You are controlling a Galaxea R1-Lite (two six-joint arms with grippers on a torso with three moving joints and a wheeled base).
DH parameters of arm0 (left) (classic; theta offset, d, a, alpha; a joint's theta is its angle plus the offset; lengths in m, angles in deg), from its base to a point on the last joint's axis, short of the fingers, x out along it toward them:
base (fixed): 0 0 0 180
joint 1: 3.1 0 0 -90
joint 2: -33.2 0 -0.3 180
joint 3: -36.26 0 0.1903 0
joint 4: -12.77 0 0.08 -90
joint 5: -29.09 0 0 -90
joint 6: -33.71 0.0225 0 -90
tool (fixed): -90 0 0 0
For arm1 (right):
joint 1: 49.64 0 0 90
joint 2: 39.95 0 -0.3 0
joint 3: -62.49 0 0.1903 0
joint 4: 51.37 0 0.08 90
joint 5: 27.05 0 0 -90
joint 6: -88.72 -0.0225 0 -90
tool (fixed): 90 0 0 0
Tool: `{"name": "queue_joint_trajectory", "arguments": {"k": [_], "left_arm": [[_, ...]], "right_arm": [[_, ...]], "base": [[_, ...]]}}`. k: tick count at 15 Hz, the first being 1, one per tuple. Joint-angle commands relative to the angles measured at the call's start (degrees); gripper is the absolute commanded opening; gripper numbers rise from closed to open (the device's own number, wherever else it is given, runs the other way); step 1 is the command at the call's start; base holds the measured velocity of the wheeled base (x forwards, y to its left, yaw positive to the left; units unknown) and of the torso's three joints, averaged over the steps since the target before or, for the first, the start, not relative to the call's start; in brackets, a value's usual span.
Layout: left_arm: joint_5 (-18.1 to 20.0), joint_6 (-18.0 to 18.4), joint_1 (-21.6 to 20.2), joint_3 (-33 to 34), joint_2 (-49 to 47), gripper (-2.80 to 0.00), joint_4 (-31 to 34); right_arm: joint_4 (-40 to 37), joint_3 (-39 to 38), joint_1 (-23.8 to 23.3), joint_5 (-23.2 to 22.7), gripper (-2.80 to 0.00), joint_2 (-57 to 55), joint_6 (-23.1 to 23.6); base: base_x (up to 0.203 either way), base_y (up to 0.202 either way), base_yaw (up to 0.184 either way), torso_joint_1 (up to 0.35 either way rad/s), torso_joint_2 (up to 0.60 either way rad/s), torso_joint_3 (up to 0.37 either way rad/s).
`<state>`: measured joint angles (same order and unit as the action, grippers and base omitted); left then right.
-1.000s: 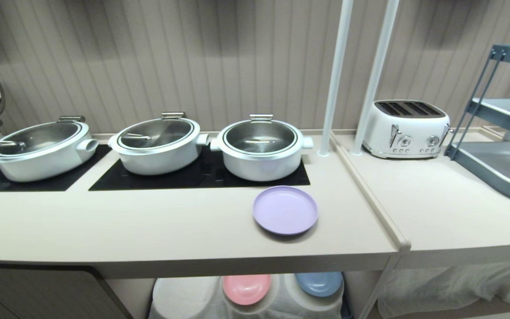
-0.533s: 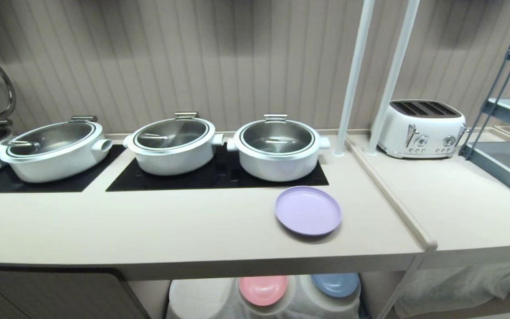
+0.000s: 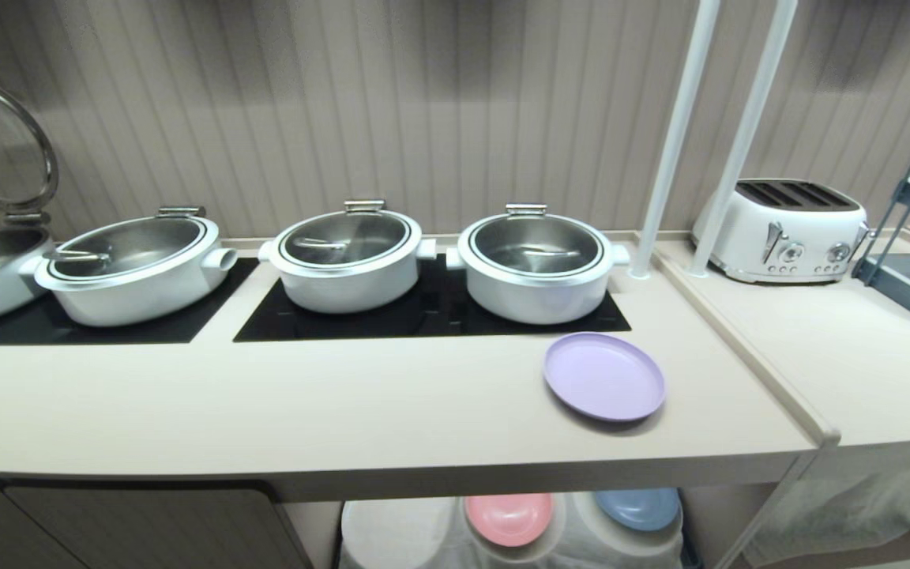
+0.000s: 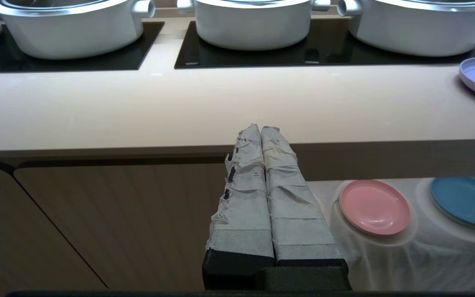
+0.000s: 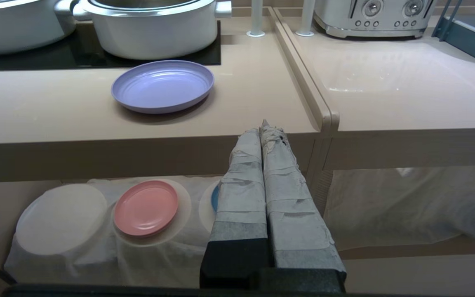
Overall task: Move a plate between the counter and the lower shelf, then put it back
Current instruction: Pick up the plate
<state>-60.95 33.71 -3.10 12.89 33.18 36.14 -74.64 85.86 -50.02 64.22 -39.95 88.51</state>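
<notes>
Head view: round lilac plastic plate (image 3: 604, 386) flat on the long beige counter (image 3: 305, 411), at 5 o'clock from the nearest white pot (image 3: 535, 269); pots have glass lids. Neither arm visible.
Left wrist view: left gripper (image 4: 259, 130), taped fingers pressed together, empty, below the counter edge.
Right wrist view: right gripper (image 5: 262, 128) likewise closed, empty; pink plate (image 5: 146, 207) on the lower shelf.
Risk: low rim may slip from the fingers; confusion with the pink plate.
</notes>
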Motion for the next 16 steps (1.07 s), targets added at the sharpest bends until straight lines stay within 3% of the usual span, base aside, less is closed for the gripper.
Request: {"name": "queue_joint_trajectory", "arguments": {"k": [1,12,16], "left_arm": [[0.05,0.00,0.00,0.00,0.02,-2.80,0.00],[0.05,0.00,0.00,0.00,0.02,-2.80,0.00],[0.05,0.00,0.00,0.00,0.02,-2.80,0.00]], "right_arm": [[-0.01,0.00,0.01,0.05,-2.80,0.00,-0.06],[-0.35,0.37,-0.06,-0.57,-2.80,0.00,2.84],[-4.94,6.48,0.07,-0.60,-2.80,-3.52,2.45]], "base": [[0.000,0.000,0.000,0.000,0.00,0.000],[0.003,0.000,0.002,0.001,0.00,0.000],[0.000,0.000,0.000,0.000,0.00,0.000]]}}
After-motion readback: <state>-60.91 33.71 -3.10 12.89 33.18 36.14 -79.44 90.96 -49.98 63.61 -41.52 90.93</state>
